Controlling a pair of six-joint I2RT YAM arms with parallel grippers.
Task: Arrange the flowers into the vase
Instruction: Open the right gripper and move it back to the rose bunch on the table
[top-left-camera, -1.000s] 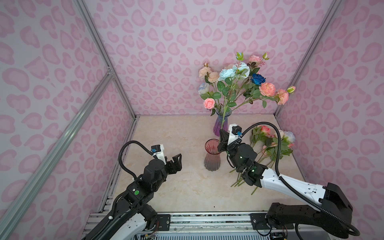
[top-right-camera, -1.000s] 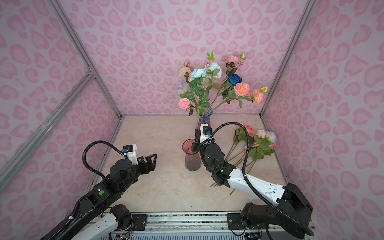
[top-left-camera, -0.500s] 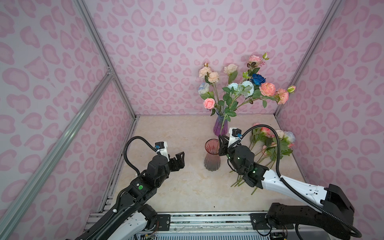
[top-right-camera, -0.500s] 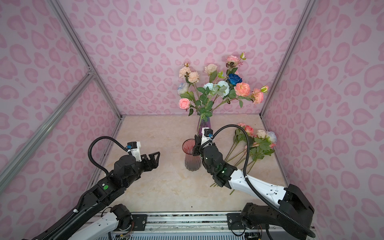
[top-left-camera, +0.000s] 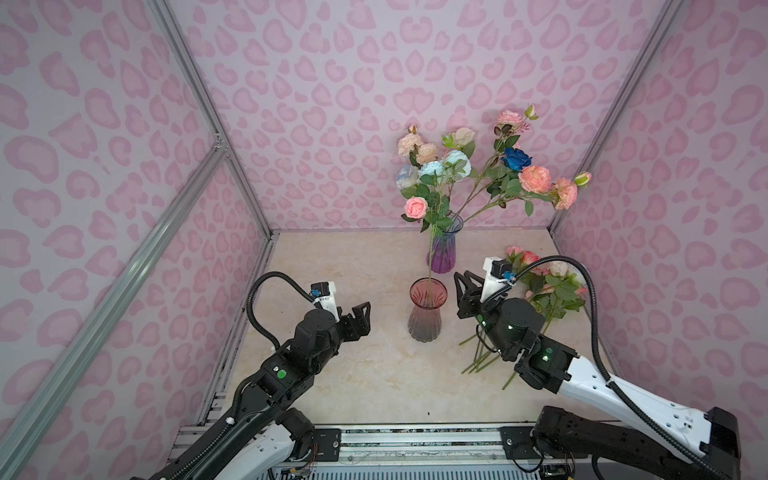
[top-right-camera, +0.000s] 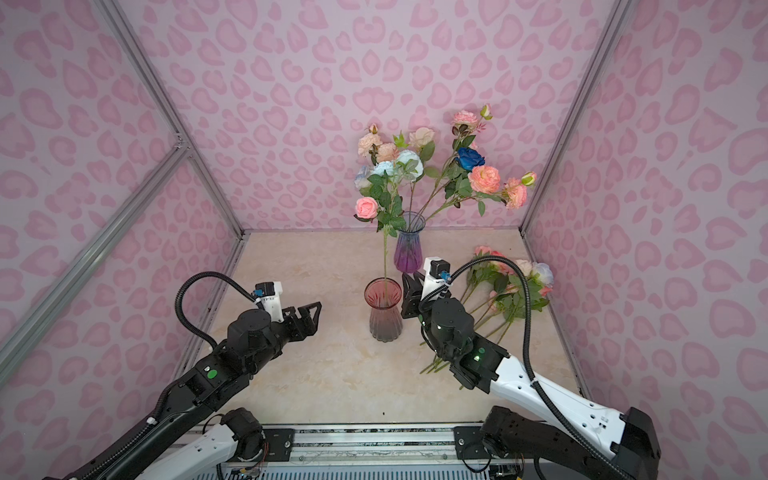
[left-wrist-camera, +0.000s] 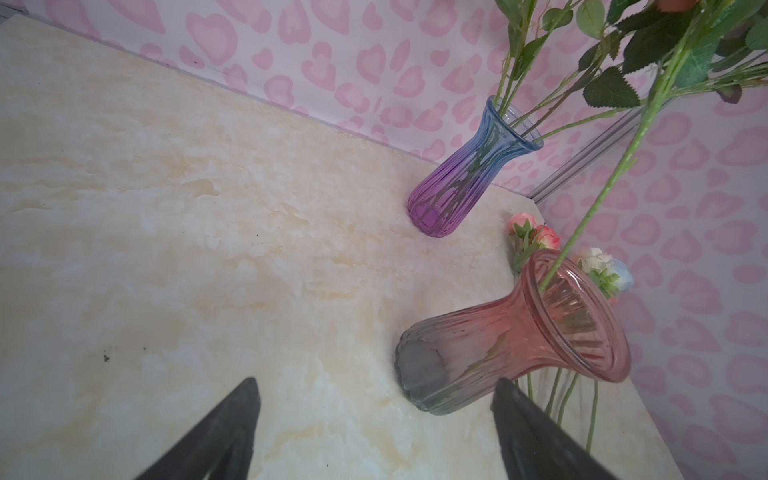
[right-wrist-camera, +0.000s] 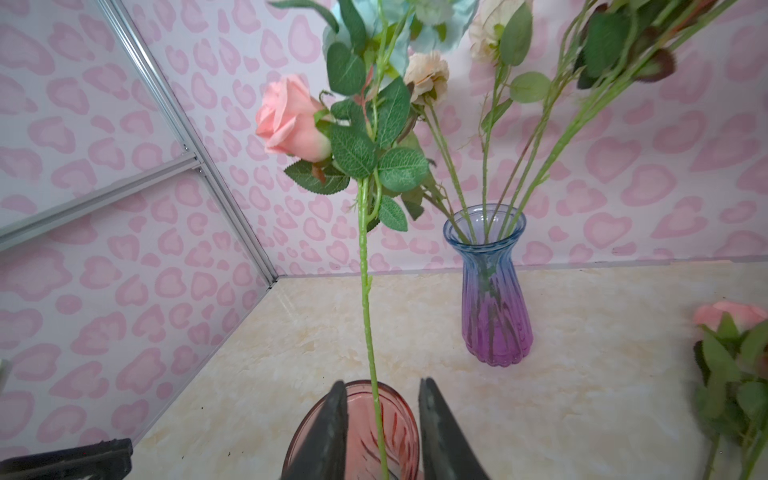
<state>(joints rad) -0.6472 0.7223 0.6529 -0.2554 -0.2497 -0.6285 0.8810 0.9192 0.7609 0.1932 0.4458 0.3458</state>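
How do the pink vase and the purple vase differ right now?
The pink vase holds a single stem; the purple vase holds many flowers. The pink vase stands nearer the table's front, the purple vase farther back. The pink vase fades to grey below a wide flared mouth; the purple vase turns blue at a narrower rim. Both are ribbed glass, upright.
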